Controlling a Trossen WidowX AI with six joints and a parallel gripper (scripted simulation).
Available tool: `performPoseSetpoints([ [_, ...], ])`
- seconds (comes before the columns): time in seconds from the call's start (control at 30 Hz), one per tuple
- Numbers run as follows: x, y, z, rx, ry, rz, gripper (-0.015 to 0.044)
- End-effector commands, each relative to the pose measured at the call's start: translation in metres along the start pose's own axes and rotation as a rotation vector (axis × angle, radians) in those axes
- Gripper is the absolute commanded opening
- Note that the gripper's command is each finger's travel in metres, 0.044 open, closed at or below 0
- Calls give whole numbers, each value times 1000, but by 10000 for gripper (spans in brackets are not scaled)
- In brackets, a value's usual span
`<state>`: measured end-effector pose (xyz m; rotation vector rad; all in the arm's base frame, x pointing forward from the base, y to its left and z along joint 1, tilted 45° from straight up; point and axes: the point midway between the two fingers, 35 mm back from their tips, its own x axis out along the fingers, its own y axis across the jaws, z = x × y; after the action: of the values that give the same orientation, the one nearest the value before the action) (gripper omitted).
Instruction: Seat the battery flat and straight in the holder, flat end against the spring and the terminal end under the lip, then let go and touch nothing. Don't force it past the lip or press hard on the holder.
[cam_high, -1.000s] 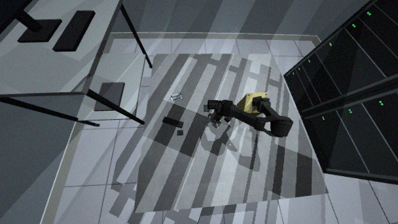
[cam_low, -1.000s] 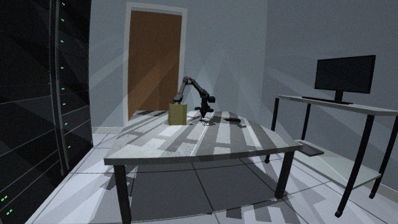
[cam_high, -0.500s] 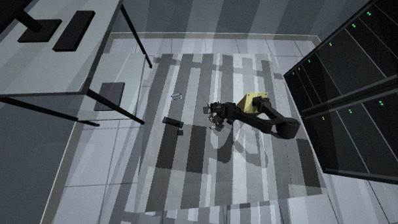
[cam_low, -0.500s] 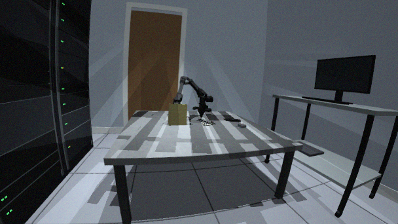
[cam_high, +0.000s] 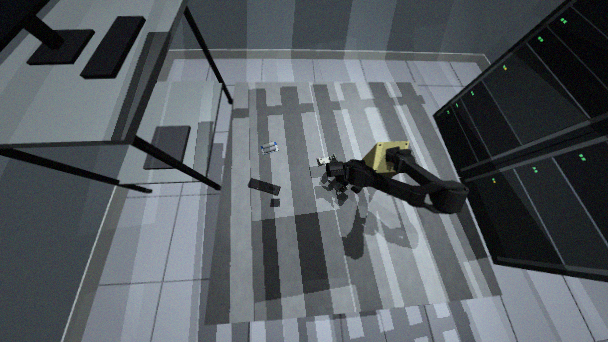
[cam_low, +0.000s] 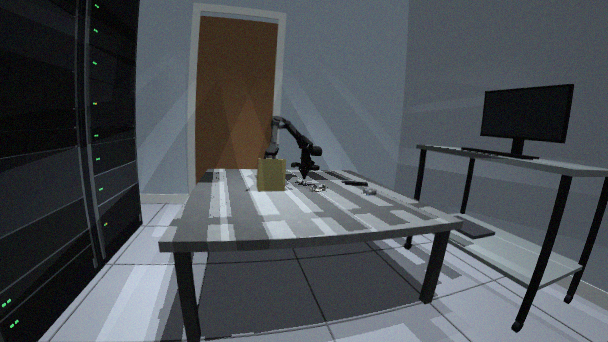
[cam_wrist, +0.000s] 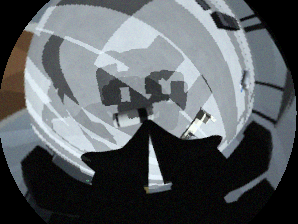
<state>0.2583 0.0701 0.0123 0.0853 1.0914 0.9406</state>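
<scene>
Striped table (cam_high: 320, 260) fills the middle of the top view, desk at far left, server rack (cam_high: 540, 150) at right. Left to right on the table: small blue-and-silver thing, lying free and well apart from the arm; dark flat piece (cam_high: 264, 186) below it, with a small dark bit just beside; holder (cam_high: 325, 160), touching nothing that can be told; gripper (cam_high: 336, 176) near the holder, with the battery right by its fingertips, fingers closed on nothing; tan box (cam_high: 379, 156) behind the arm.
</scene>
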Motion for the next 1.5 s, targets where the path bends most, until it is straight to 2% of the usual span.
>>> performPoseSetpoints([
  [0.0,1,5,0,3,-3,5,0],
  [0.1,-5,1,0,0,1,-1,0],
  [0.43,-78,3,-1,3,-1,3,0],
  [0.87,-77,3,0,8,-5,6,0],
  [0.9,-76,4,0,-13,-4,6,26],
  [0.97,-69,5,0,-169,-3,4,79],
  [1.17,-37,15,1,-903,1,1,236],
  [1.33,-14,26,0,-1489,-5,2,249],
  [1.47,-11,27,0,-1567,-7,2,249],
])
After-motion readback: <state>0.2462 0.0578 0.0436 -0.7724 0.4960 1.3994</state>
